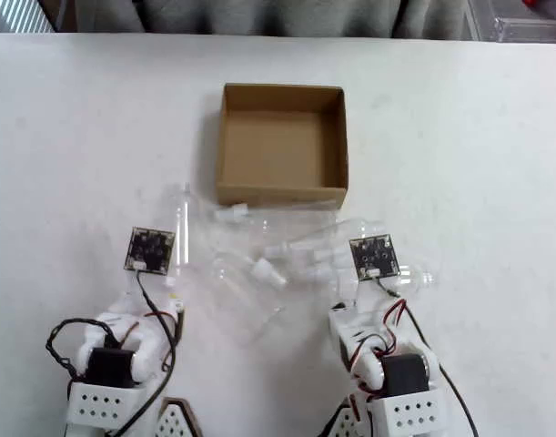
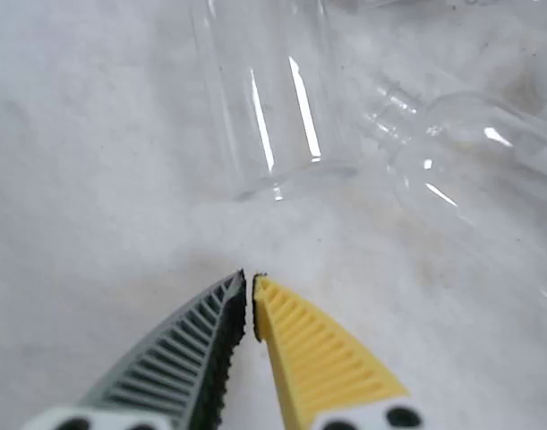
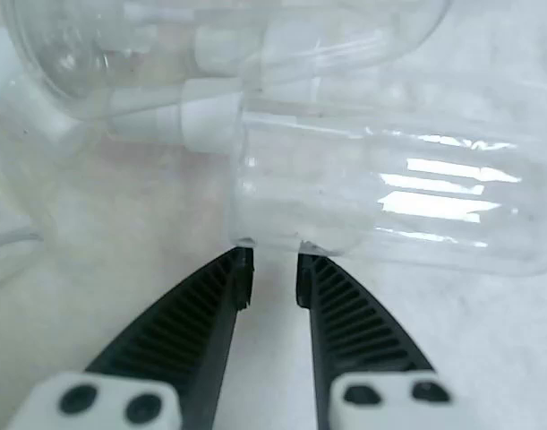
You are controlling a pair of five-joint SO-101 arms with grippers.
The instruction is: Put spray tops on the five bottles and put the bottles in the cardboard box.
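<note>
The open cardboard box (image 1: 282, 146) stands at the middle back of the table. Several clear bottles lie on their sides in front of it, such as the bottle (image 1: 181, 223) by the left arm and the bottle (image 1: 412, 279) by the right arm. White spray tops (image 1: 267, 273) lie among them. My left gripper (image 2: 250, 281) is shut with nothing in it, just short of a bottle's base (image 2: 277, 116). My right gripper (image 3: 273, 267) is slightly open, its tips at the base of a lying bottle (image 3: 389, 197). A white spray top (image 3: 201, 121) lies beyond it.
Another clear bottle (image 2: 474, 179) lies beside the one in front of my left gripper. The white table (image 1: 77, 137) stretches bare on both sides of the box. A clear plastic container (image 1: 523, 23) sits at the far right edge.
</note>
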